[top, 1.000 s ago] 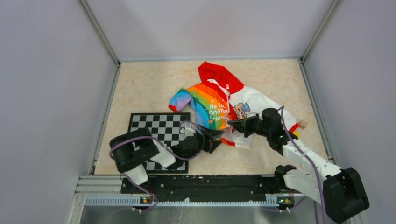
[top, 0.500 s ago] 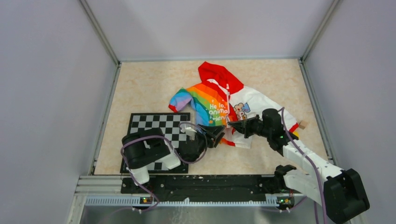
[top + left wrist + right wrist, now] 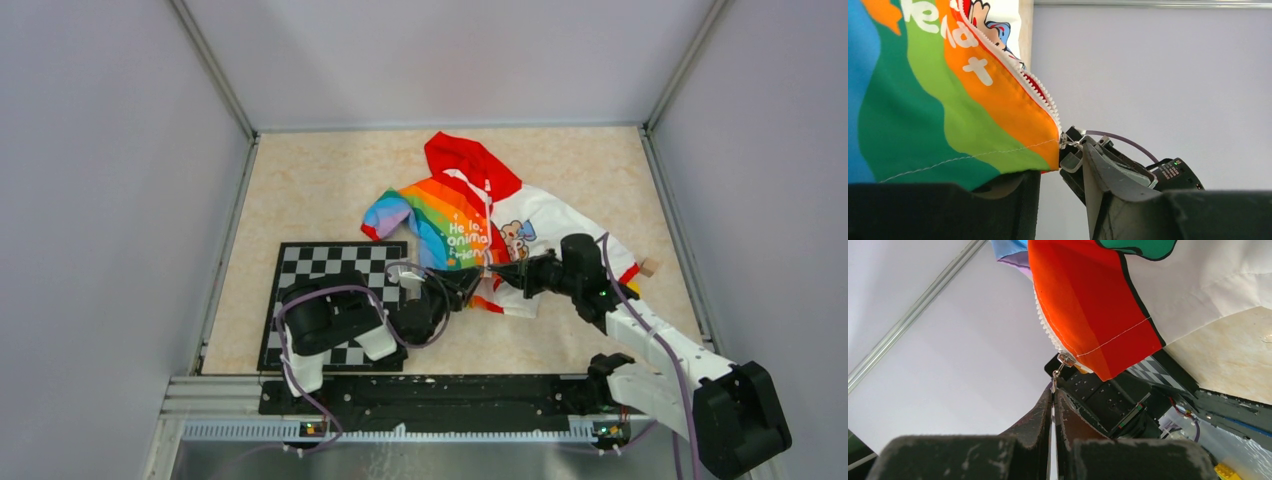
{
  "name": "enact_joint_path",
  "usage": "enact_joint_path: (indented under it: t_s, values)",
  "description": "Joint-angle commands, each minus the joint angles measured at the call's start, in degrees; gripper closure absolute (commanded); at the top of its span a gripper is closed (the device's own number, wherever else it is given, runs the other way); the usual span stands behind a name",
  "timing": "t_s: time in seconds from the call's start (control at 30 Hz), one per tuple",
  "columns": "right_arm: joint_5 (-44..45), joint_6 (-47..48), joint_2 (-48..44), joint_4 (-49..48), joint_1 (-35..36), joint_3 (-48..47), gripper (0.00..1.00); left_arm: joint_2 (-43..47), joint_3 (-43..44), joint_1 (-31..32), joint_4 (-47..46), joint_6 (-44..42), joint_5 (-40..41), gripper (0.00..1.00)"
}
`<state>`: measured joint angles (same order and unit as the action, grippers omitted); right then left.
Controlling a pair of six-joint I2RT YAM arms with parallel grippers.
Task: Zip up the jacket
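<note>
The jacket lies on the table with its red hood at the far end, the rainbow half on the left and the white half on the right. My right gripper is shut on the zipper pull at the bottom hem and holds that corner off the table. The slider sits at the low end of the white zipper teeth. My left gripper is open right under the rainbow hem. The hem rests over its left finger; the other finger stands apart.
A black-and-white checkerboard mat lies under my left arm. A small wooden block sits by the right wall. Grey enclosure walls stand on three sides.
My left arm has swung to the right, bringing its gripper closer under the jacket's bottom hem. My right gripper has kept its hold on the zipper pull and hardly moved.
</note>
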<state>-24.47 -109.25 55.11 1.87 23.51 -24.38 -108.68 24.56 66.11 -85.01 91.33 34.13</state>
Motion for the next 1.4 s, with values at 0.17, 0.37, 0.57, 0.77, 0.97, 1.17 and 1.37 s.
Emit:
enact_joint_path:
  t_s: [0.17, 0.37, 0.57, 0.77, 0.97, 1.17, 1.37]
  values:
    - [-0.4, -0.7, -1.4, 3.0, 0.4, -1.1, 1.00, -4.4, 1.3, -0.1, -10.6, -2.8, 1.2, 0.78]
    - [0.1, -0.7, 0.2, 5.2, 0.5, -3.4, 1.00, -5.7, -0.6, 0.0, -13.9, -5.2, -0.9, 1.00]
    - [0.2, 0.1, 4.0, 9.0, 0.8, -7.6, 1.00, -5.7, -4.3, 0.2, -13.0, -8.5, -3.8, 1.00]
    - [3.7, -0.4, 5.0, 11.6, 1.0, -10.0, 1.00, 1.3, -7.4, 3.2, 2.4, -11.1, -3.6, 1.00]
    - [4.2, -1.7, 8.3, 7.9, 2.7, -10.4, 1.00, 4.3, -7.1, 4.9, 8.6, -14.4, -5.7, 1.00]
    - [8.1, -2.6, 10.6, 6.6, 4.3, -14.2, 1.00, 4.5, -6.8, 6.7, 12.7, -15.5, -4.8, 1.00]
    - [11.1, -3.1, 13.3, 5.0, 4.7, -17.2, 1.00, 10.2, -4.8, 9.1, 25.1, -19.2, -0.5, 1.00]
